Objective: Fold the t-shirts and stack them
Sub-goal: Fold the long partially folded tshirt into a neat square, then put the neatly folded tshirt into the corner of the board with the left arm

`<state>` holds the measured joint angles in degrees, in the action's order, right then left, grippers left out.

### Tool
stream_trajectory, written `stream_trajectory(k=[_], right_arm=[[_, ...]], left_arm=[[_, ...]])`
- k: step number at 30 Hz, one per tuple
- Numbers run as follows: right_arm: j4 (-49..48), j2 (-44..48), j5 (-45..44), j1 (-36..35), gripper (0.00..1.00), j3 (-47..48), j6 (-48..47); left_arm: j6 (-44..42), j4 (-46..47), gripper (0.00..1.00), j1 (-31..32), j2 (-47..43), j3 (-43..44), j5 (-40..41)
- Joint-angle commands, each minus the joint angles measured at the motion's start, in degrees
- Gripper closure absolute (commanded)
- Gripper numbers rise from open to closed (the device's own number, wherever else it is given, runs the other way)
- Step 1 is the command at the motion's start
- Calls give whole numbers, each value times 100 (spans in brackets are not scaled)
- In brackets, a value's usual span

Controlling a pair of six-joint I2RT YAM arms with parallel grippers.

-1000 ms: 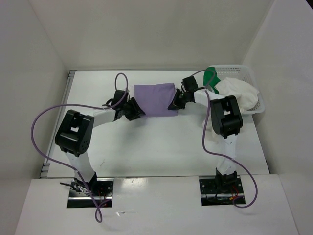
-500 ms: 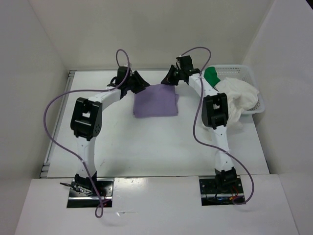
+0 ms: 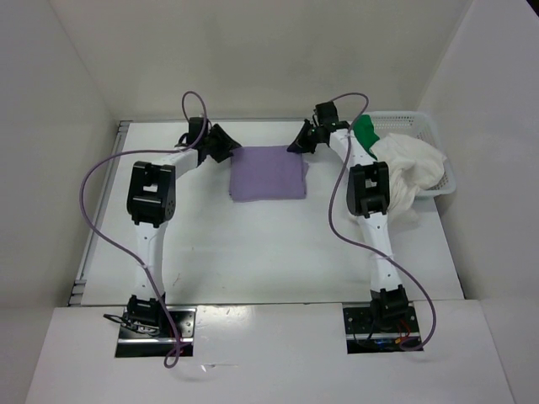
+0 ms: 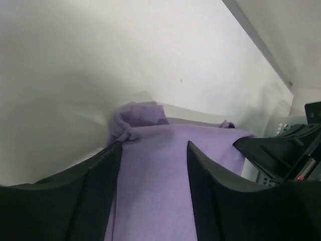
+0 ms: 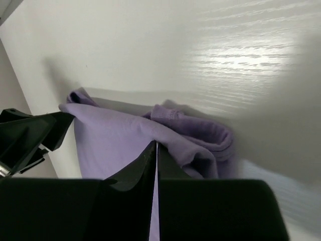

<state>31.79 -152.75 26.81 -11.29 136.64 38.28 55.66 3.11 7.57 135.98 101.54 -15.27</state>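
Note:
The lavender t-shirt (image 3: 268, 172) lies folded into a rough square at the back middle of the table. My left gripper (image 3: 226, 145) is at its far left corner, open, with the cloth (image 4: 155, 175) lying between the spread fingers. My right gripper (image 3: 301, 141) is at the far right corner. Its jaws are closed (image 5: 157, 143) on the top layer of the lavender cloth (image 5: 110, 135), which tents up to the tips. The white t-shirt (image 3: 408, 164) and the green t-shirt (image 3: 364, 130) are bunched in the basket at the right.
The white mesh basket (image 3: 406, 114) stands at the back right, with the white shirt spilling over its near rim toward the right arm. White walls enclose the table at the back and sides. Purple cables loop over both arms.
Both grippers swung from the lavender shirt's near corners to its far corners. In the last half second they shifted slightly outward along the far edge.

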Motion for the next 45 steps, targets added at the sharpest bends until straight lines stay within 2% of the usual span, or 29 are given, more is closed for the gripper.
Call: stream_trajectory(k=[1,4,6,8,11,12,14,17,23,27,28,31,34,38,45], right_arm=[[337,-107,-70,65,91,459,-93],[564,-53,175,13,80,993,-93],[845,130,333,13,69,1424,-145],[846,428,334,13,60,1270,-207],[471,1368,334,-40,51,375,-348],[338,1945,334,-40,48,-280,-417],[-91,2536,272,-40,46,-969,-418],[-549,3618,220,13,46,-2557,-418],[-780,5043,105,13,45,-4396,-488],[-903,5729,105,13,45,-5462,-488],[-903,5852,105,13,45,-5655,-488],[-851,6291,105,13,45,-6324,-541],[-797,6704,0,13,45,-6982,-594],[-736,7118,-53,65,45,-7397,-594],[-621,7391,61,65,45,-7635,-594]], left_arm=[[-230,251,36,-54,-519,-299,6],[-633,190,28,-54,-1081,-651,217],[-845,-46,26,-54,-1337,-976,270],[-1056,-161,26,-54,-1469,-1284,270],[-1294,-215,26,-54,-1469,-1785,165],[-1347,-267,28,-54,-1469,-1839,69],[-1584,-557,30,-54,-1259,-1786,-72],[-1856,-715,33,78,-1110,-1647,-230],[-1980,-768,39,358,-706,-1445,-547],[-1524,-374,66,420,-363,-1259,-1196],[-1392,-121,82,420,-362,-1259,-1276],[-1224,-178,93,420,-362,-856,-1076],[-1224,-372,98,53,-423,-294,-961],[-1224,-557,98,-982,-590,208,-846],[-1330,-558,98,-2514,-801,210,-504]])
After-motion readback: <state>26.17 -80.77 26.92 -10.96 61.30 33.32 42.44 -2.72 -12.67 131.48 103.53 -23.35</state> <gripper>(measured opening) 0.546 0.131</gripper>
